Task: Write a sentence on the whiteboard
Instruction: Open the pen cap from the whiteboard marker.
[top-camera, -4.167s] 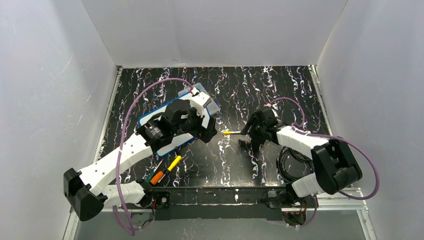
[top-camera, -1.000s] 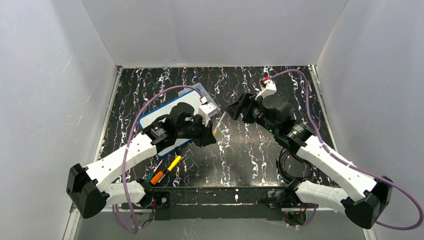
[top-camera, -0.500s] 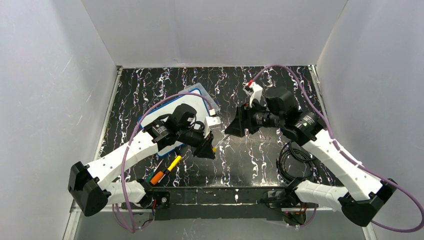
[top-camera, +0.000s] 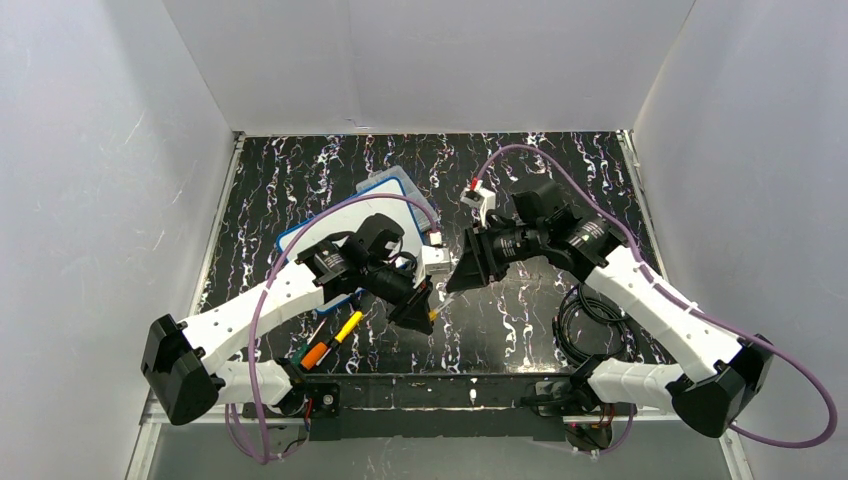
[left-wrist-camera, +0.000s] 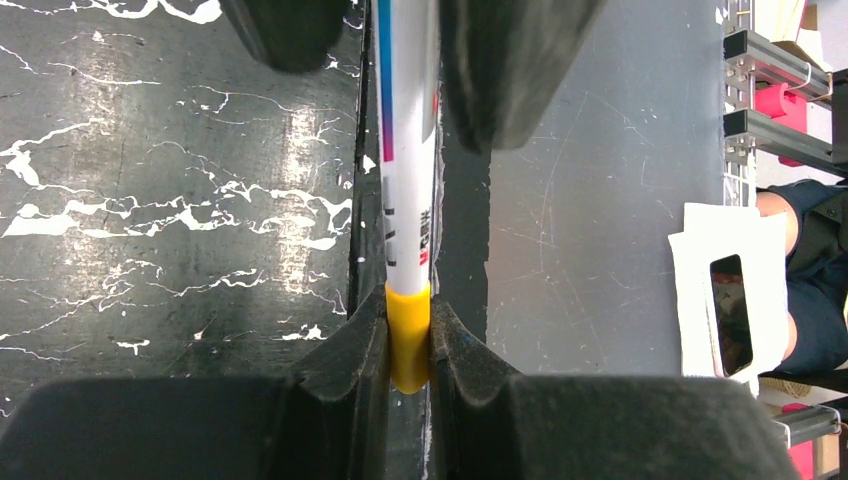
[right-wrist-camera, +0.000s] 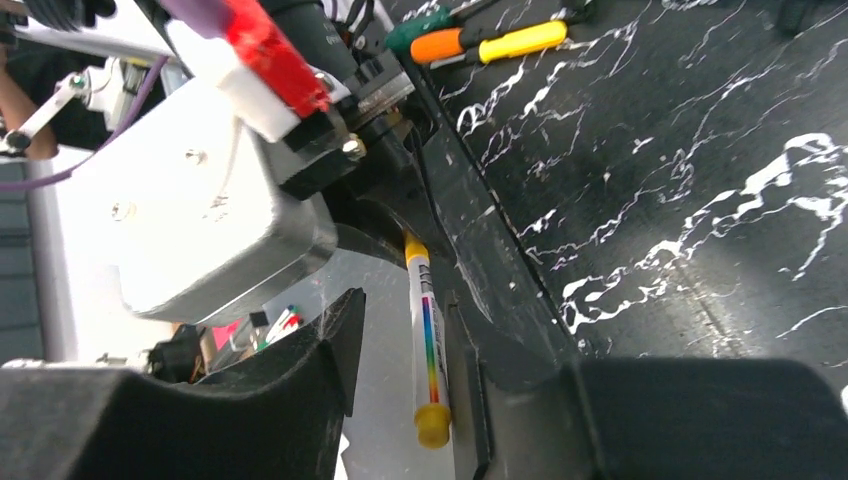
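From above, the left gripper (top-camera: 425, 308) and the right gripper (top-camera: 453, 281) meet nose to nose over the black marbled table (top-camera: 520, 180), the right one at 1 o'clock of the left; the marker's yellow end and part of its pale barrel show between them there.

The left wrist view fills this in; the left gripper's two fingers (left-wrist-camera: 345, 350) are pressed tight on the marker's yellow end, and the white barrel runs off toward 12 o'clock between the right gripper's dark fingers; one of those lies against the barrel, the other stands off it with a gap.

The right wrist view agrees; the right jaws are apart and straddle the barrel without squeezing it; it alone shows a second yellow end at 6 o'clock, free of both tools.

The whiteboard (top-camera: 298, 240) appears only from above; it lies flat at 10 o'clock of the left gripper, much of its face hidden under the left arm, with a clear box (top-camera: 398, 184) at its far corner; orange- and yellow-handled tools (top-camera: 333, 340) lie at 8 o'clock of the left gripper, near the table's front edge.
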